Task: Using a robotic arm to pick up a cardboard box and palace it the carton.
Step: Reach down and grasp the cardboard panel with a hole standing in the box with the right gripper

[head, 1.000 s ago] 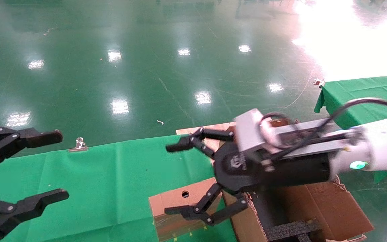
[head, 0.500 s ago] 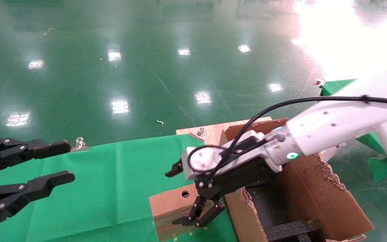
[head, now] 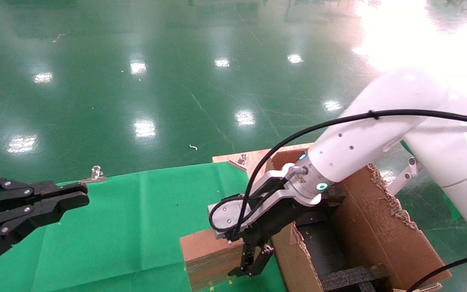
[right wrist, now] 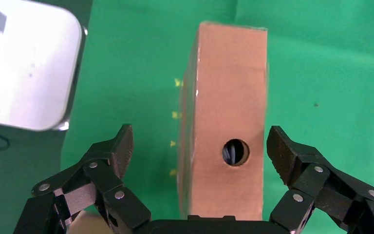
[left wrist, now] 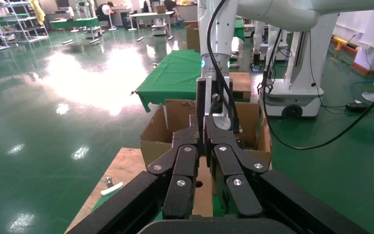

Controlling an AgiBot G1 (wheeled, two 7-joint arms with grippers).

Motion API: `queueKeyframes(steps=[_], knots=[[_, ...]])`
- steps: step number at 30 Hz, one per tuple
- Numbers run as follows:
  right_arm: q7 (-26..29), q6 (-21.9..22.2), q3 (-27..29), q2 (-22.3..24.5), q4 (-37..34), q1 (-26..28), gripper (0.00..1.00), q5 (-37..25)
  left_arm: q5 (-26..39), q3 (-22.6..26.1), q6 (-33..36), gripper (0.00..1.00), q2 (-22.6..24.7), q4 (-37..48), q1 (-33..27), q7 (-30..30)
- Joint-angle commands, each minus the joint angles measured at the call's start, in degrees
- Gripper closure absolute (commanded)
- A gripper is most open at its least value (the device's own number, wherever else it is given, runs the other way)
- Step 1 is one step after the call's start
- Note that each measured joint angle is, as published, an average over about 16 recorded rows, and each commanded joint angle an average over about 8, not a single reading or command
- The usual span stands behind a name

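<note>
The cardboard box [head: 205, 259] stands on the green cloth [head: 136, 227] at the near edge of the table, just beside the open carton [head: 379, 235] on its right. It is a small closed brown box with a round hole [right wrist: 235, 152] in its upper face and clear tape along one side; small yellow marks [right wrist: 175, 115] sit on the cloth at its foot. No printing can be read on it.

The right gripper [head: 253, 265] hangs directly above the box, pointing down. In the right wrist view its fingers [right wrist: 114, 153] are spread wide on either side of the box, clear of both faces, so nothing is held. The robotic arm [head: 379, 142] is white, with a teal ring at the wrist, a silver camera box [head: 225, 215] and a black cable [head: 339, 121] looping over it. A small yellow label sits near the ring, too small to read.

The carton has ragged torn flap edges and holds black foam blocks [head: 351, 278].

The left gripper [head: 75, 198] is parked over the left end of the cloth, well apart from the box, with its fingers pressed together. A metal clip [head: 94, 173] grips the far edge of the cloth. The table stands on a glossy green floor [head: 176, 81].
</note>
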Motion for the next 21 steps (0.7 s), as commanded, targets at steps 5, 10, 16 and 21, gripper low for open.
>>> queueKeyframes(steps=[5, 10, 16, 21], knots=[[-1.0, 0.6, -3.2, -1.5, -0.7, 1.5, 0.23, -1.6, 0.0, 0.0, 0.0, 0.07, 0.0, 0.0, 0.0, 0.0], [-1.2, 1.0, -3.8, -1.9, -1.4, 1.7, 0.85, -1.5, 0.0, 0.0, 0.0, 0.0, 0.0, 0.0, 0.0, 0.0], [-1.2, 1.0, -3.5, -1.8, -1.2, 1.5, 1.0, -1.4, 0.0, 0.0, 0.0, 0.0, 0.0, 0.0, 0.0, 0.0], [-1.2, 0.9, -3.4, -1.7, -1.1, 1.4, 1.0, -1.4, 0.0, 0.0, 0.0, 0.0, 0.0, 0.0, 0.0, 0.0]])
